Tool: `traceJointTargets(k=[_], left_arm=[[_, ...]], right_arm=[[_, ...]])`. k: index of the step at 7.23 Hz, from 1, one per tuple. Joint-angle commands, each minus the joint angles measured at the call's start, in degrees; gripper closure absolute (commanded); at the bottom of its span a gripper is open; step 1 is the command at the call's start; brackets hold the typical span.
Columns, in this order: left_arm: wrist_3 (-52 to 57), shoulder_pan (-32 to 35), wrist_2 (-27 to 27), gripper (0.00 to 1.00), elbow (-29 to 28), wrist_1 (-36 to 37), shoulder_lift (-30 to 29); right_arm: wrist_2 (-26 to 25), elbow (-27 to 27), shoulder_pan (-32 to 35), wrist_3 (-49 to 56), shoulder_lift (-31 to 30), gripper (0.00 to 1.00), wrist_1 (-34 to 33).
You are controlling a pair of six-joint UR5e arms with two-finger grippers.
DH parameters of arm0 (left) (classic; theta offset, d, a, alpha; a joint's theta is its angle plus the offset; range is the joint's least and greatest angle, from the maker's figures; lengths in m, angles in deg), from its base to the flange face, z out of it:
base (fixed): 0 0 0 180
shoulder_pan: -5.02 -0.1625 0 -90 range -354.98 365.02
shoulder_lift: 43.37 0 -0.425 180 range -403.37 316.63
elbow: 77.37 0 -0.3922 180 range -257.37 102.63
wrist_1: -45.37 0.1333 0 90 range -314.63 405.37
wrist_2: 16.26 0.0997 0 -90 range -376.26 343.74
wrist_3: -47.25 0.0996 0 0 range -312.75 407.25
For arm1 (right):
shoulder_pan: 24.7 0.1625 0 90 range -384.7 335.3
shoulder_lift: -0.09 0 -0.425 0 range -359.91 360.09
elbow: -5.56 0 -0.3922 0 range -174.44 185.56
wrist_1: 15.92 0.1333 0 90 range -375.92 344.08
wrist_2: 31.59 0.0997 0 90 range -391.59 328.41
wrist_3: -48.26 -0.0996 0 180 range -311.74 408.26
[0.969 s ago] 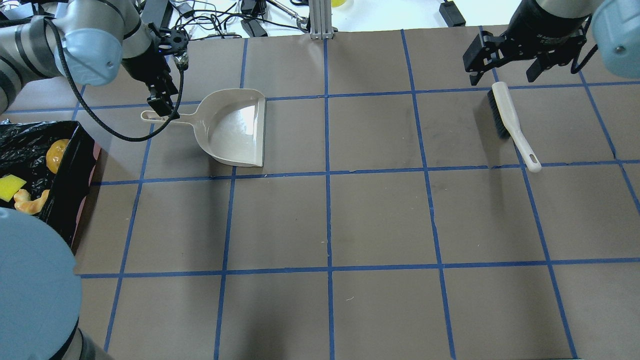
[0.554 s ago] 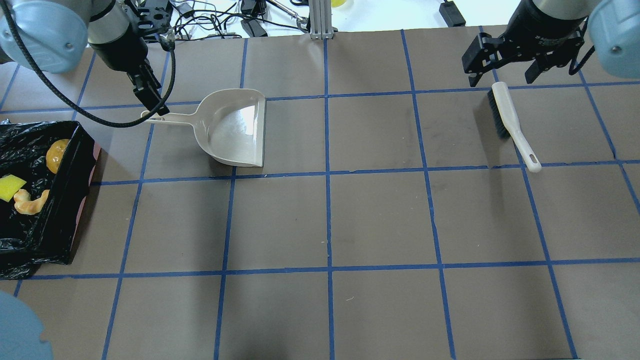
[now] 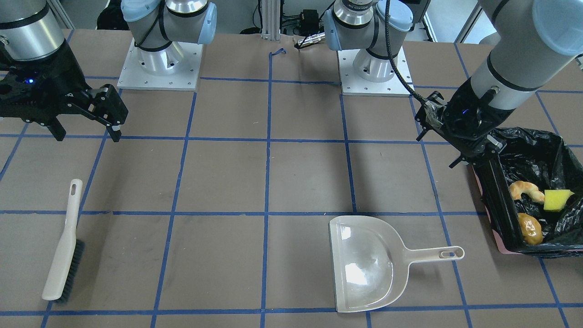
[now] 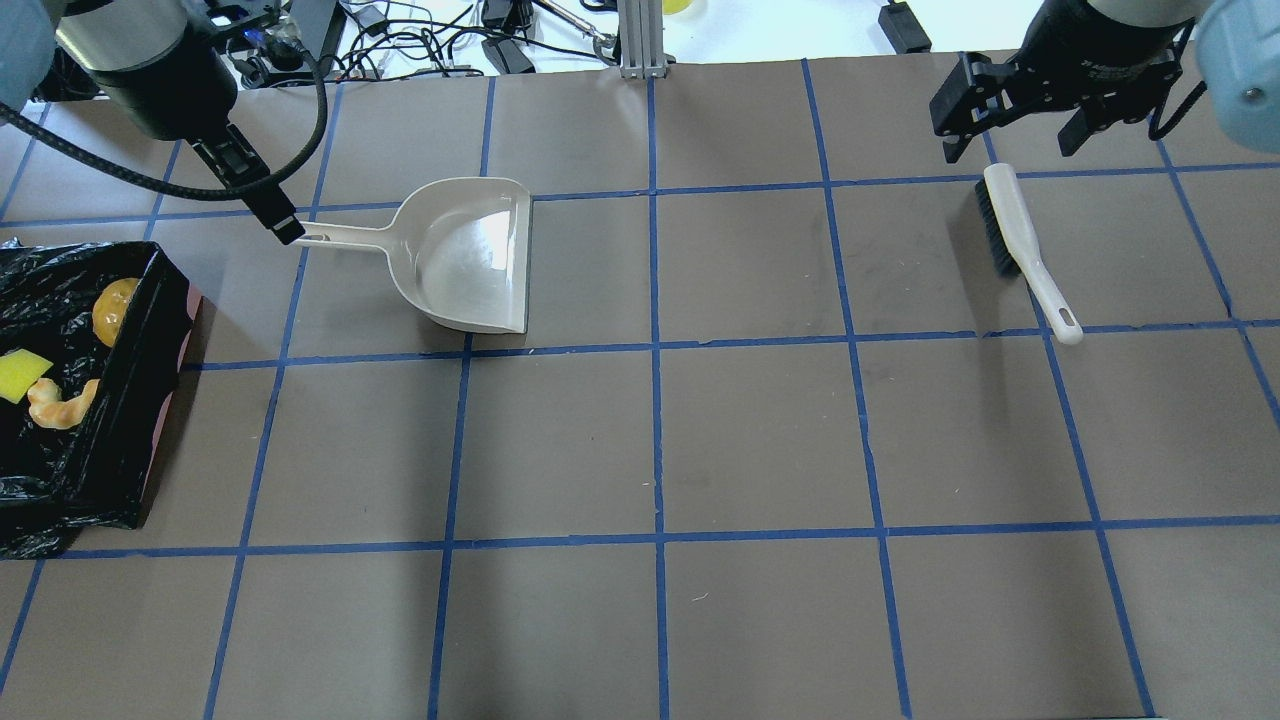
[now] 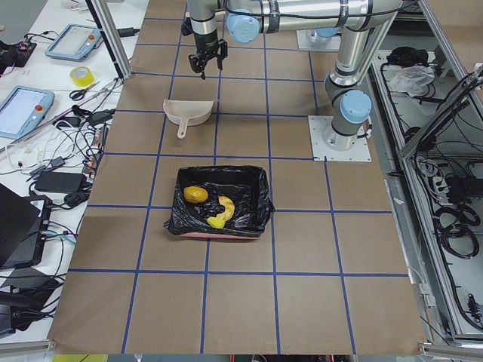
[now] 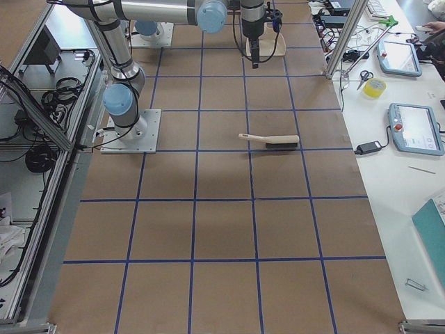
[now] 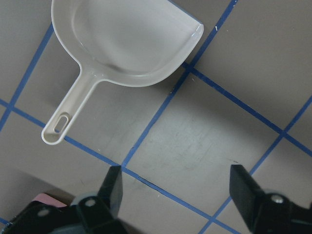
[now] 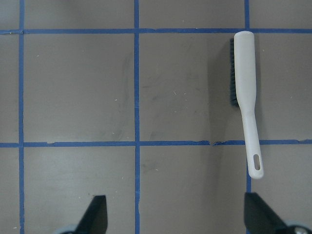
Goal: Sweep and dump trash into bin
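Observation:
The bin [image 4: 130, 390], lined with a black bag, stands at the table's left edge. It holds the cream half-ring [image 4: 58, 405], the golden-brown lump [image 4: 113, 308] and the yellow wedge [image 4: 20, 375]. The front view shows the bin [image 3: 498, 196] with the half-ring [image 3: 526, 189], lump [image 3: 530, 228] and wedge [image 3: 556, 199] inside. My left gripper [image 4: 270, 215] hangs open and empty above the table, by the handle end of the beige dustpan [image 4: 465, 255]; its wrist view shows the dustpan [image 7: 126, 39] lying free. My right gripper [image 4: 1010, 140] is open and empty above the brush [image 4: 1020, 245].
The dustpan [image 3: 364, 269] lies flat with its handle pointing toward the bin. The brush [image 8: 246, 97] lies on its side at the far right. Cables and devices lie beyond the table's far edge. Both arm bases stand on the robot's side of the table [image 3: 273, 173].
My left gripper has moved left and up, off the dustpan handle. My right gripper has risen slightly. Dustpan, brush and trash have not moved.

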Motion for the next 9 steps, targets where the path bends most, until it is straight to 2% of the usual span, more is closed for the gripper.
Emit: traceJointTargets(k=[1, 3, 4, 5, 7, 9], left_arm=[[-15.32, 0.24, -0.53, 0.19, 0.87, -0.3, 1.65], [-32.79, 0.85, -0.53, 0.19, 0.87, 0.05, 1.82], [-38.27, 1.2, -0.45, 0.07, 0.78, 0.14, 1.91], [-44.59, 2.43, -0.01, 0.03, 0.87, 0.14, 2.09], [-50.7, 6.63, 0.08, 0.0, 1.04, 1.1, 2.0], [-50.28, 6.92, 0.08, 0.0, 1.04, 2.07, 1.91]], right_arm=[[-0.46, 0.11, 0.0, 0.03, -1.26, 0.0, -0.09], [0.05, 0.29, 0.0, -0.05, -1.18, 0.0, -0.19], [-0.11, 0.29, 0.0, 0.03, -1.18, 0.0, -0.1], [-0.12, 0.29, 0.0, 0.03, -1.18, 0.0, -0.19], [-0.2, 0.29, -0.09, 0.03, -1.09, 0.0, -0.1], [-1.43, 0.29, -0.09, -0.06, -1.18, 0.0, -0.19]])
